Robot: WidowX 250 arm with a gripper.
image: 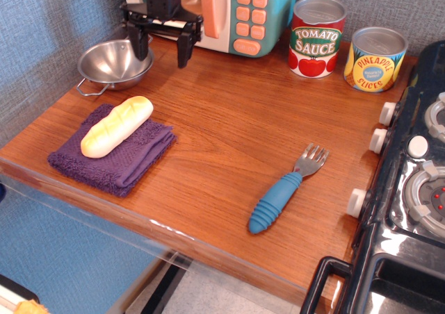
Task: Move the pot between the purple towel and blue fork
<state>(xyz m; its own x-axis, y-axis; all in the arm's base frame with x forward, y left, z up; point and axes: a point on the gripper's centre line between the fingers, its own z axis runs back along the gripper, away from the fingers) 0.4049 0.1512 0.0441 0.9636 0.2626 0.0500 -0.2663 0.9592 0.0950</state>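
You see the gripper (161, 45) at the back left of the worktop (229, 140), in front of the toy microwave (236, 12). Its two black fingers (183, 48) are spread wide apart and point downward, and nothing is between them. The left finger in the picture stands just over the back right rim of the pot (115, 64); you cannot tell if it touches the rim.

The pot sits at the back left corner of the worktop, close to the grey wall. It is upright and empty, and one thin wire handle shows at its front left side.

The purple towel (111, 154) lies in front of the pot, near the front left edge of the worktop. A yellow bread loaf (117, 125) rests on top of it, laid diagonally.

The blue fork (285, 191) lies well to the right of the towel, with the tines toward the back right and the blue handle toward the front. Bare wood is between the towel and the fork.

A tomato sauce can (317, 36) and a pineapple slices can (375, 58) stand at the back right. A toy stove (417, 189) is at the right edge.
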